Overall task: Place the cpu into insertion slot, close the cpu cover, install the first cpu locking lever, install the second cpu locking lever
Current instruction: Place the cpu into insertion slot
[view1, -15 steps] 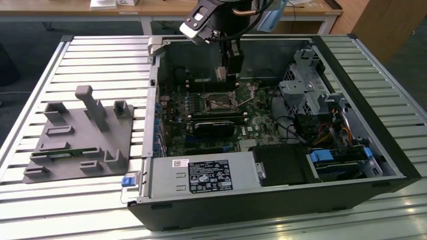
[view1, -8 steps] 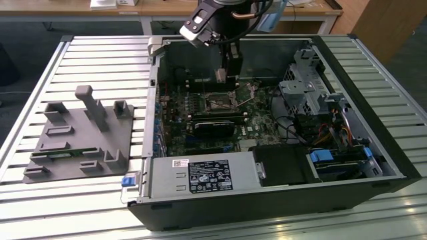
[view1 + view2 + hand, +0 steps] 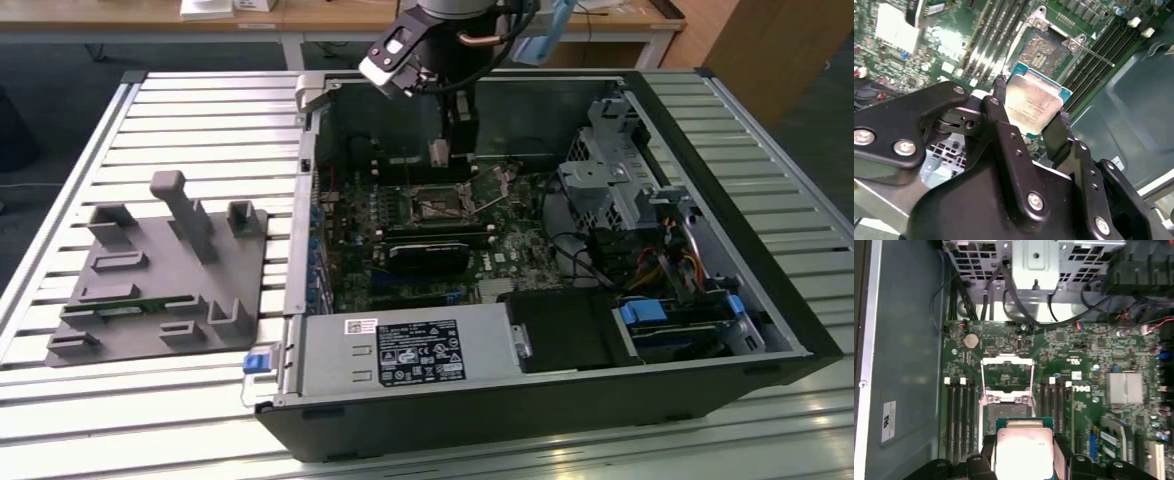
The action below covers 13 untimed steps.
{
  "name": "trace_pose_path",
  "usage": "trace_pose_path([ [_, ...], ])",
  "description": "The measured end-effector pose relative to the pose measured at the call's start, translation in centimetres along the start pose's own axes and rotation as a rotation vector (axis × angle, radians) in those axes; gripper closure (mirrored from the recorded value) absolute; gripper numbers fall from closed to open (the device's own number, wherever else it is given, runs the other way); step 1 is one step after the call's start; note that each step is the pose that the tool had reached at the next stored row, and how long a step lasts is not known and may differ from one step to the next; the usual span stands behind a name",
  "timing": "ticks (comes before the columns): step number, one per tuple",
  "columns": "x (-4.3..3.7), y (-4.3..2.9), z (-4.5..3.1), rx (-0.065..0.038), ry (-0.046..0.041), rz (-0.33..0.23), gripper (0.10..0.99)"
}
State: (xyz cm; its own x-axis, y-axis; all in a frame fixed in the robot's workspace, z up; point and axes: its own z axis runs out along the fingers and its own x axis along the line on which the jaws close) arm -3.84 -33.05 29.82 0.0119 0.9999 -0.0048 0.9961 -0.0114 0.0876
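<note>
The gripper (image 3: 1030, 107) pinches the cpu (image 3: 1035, 99) by two side edges, just over the open slot (image 3: 1046, 50) in the board (image 3: 1089, 347). The cpu looks light, stiff and easy to hurt, so only its edges should be held.

Looks like a robotics lab or workshop: an opened computer case (image 3: 534, 410) lies on a slatted metal counter (image 3: 200, 110) (grey fixture block (image 3: 147, 290) alongside), with a robot arm (image 3: 441, 40) overhead.

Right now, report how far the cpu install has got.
Done: cpu picked up. In hand: gripper shut on the cpu, held above the board near the uncovered insertion slot. Left: seating it, closing the open cpu cover, both locking levers.
</note>
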Motion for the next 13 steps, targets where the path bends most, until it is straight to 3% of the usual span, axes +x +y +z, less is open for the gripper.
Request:
trace_pose_path([
  [7,0.68,-0.15,1.45,0.000,0.0015,-0.021,0.545],
  [13,0.89,-0.25,2.54,0.000,-0.0049,-0.022,0.545],
])
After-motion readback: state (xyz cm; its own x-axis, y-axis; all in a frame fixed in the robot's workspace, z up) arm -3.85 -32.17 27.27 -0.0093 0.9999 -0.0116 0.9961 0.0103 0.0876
